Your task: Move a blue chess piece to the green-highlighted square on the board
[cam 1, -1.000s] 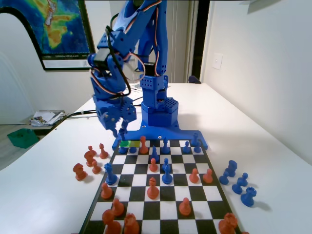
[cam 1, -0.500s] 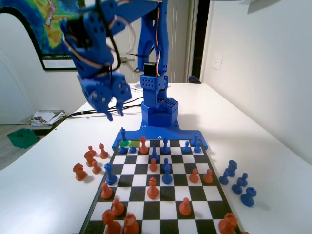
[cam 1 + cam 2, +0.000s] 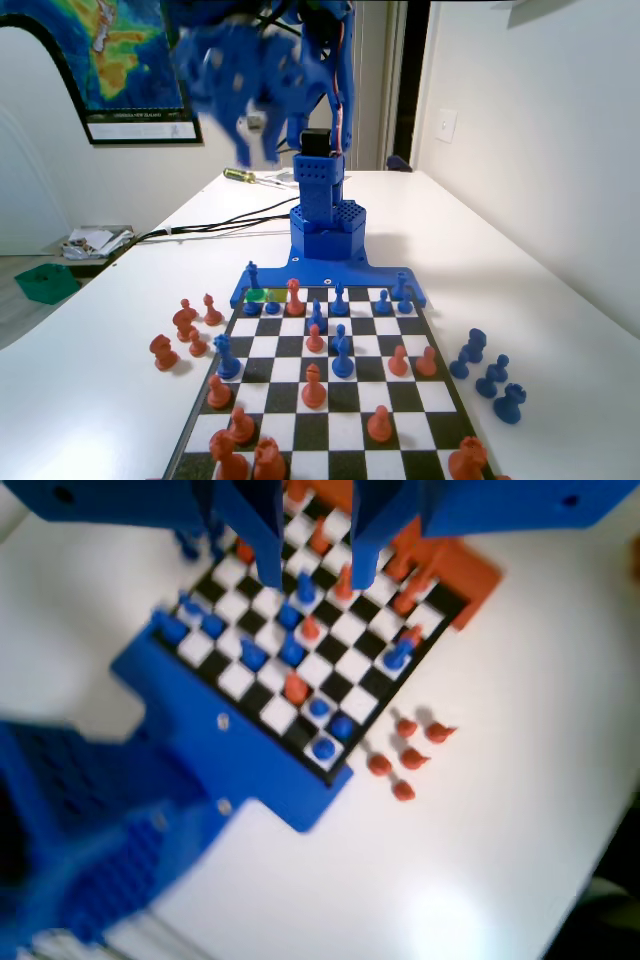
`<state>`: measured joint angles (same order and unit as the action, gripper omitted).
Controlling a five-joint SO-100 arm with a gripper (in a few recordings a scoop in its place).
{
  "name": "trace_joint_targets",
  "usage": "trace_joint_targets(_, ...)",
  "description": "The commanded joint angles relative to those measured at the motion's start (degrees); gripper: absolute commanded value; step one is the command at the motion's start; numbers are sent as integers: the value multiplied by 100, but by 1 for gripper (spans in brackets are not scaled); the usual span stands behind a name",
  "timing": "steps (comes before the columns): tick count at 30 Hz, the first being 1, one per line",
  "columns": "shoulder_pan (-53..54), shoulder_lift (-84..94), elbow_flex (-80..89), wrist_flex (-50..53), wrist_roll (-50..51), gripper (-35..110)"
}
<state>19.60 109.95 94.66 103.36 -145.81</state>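
Claw (image 3: 250,120) is hanging high above the board (image 3: 330,400), jaws apart & empty. Tall blue piece (image 3: 253,282) is standing on the green square (image 3: 256,295) at the far-left corner, fixed view. Arm should be lifting straight, staying clear of neighbours

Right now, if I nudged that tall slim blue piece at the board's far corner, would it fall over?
Likely, if pushed near its tip: the blue chess piece looks tall and narrow over a small base. It seems to be hard plastic, so probably stiff and light. Once down, it may roll.
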Motion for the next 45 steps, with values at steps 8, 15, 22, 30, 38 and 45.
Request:
trace_joint_targets(8, -1283, 1687, -721, 255, 2725, 9)
trace_joint_targets(15, -1661, 2320, -703, 264, 3595, 5)
trace_joint_targets(22, -1679, 3331, 229, 246, 3850, 2)
trace_joint_targets(30, -1793, 4509, 1547, -88, 4078, 1)
trace_joint_targets(38, -1942, 5177, 2355, -624, 4315, 1)
trace_joint_targets(45, -1907, 5783, 2997, -1160, 4403, 1)
